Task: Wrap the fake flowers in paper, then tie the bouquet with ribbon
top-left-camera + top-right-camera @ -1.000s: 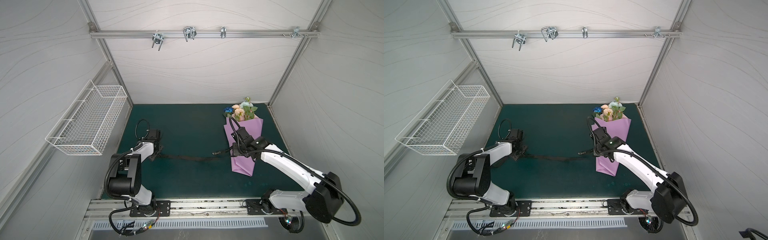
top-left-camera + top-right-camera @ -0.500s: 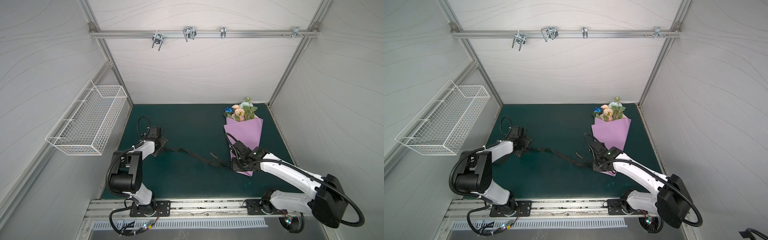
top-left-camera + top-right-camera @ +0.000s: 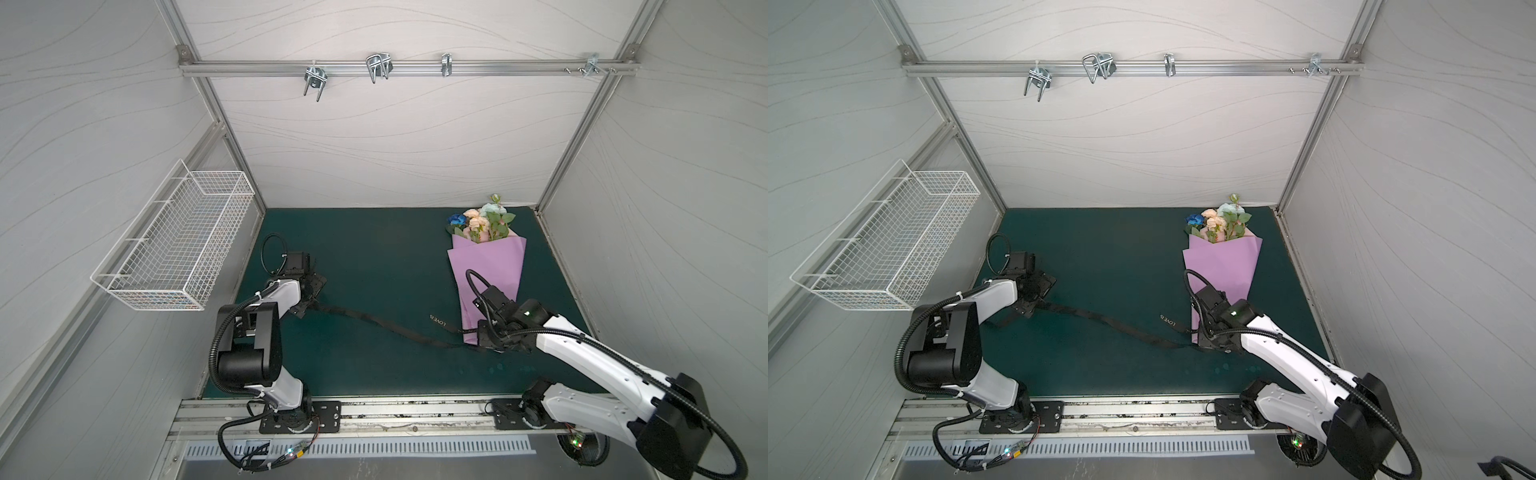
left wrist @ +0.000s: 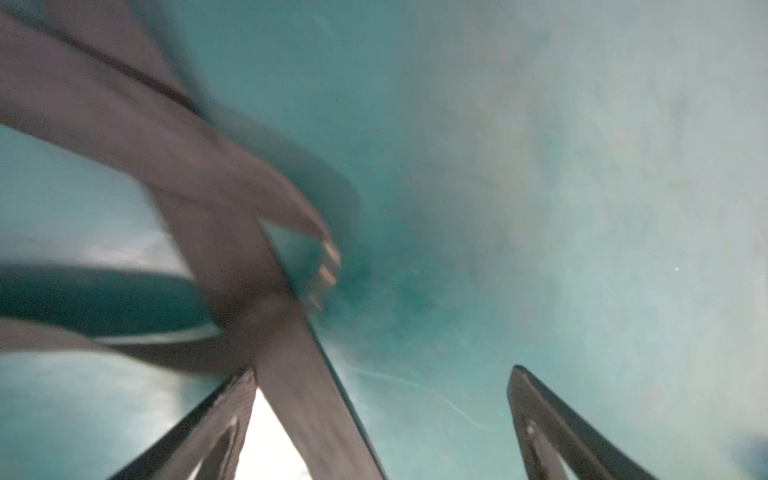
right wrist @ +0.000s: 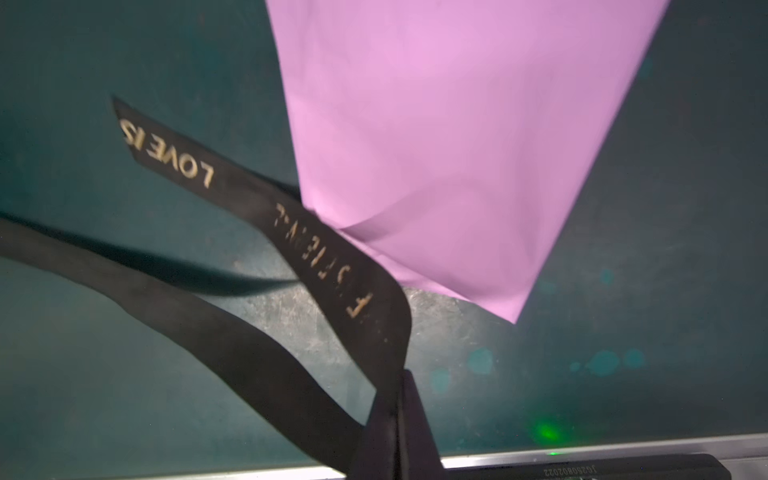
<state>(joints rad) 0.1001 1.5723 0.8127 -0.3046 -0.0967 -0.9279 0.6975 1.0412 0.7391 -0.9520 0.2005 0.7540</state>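
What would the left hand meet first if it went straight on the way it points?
Likely the green mat: the open left hand faces it, with the black ribbon just beside one finger. Blur leaves depth unclear.

One bouquet, one ribbon (lettered).

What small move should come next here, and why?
Probably the right gripper, jaws shut on the ribbon, should carry it over the narrow end of the wrap: the ribbon lies beside the wrap, not around it, and the left gripper has its jaws open.
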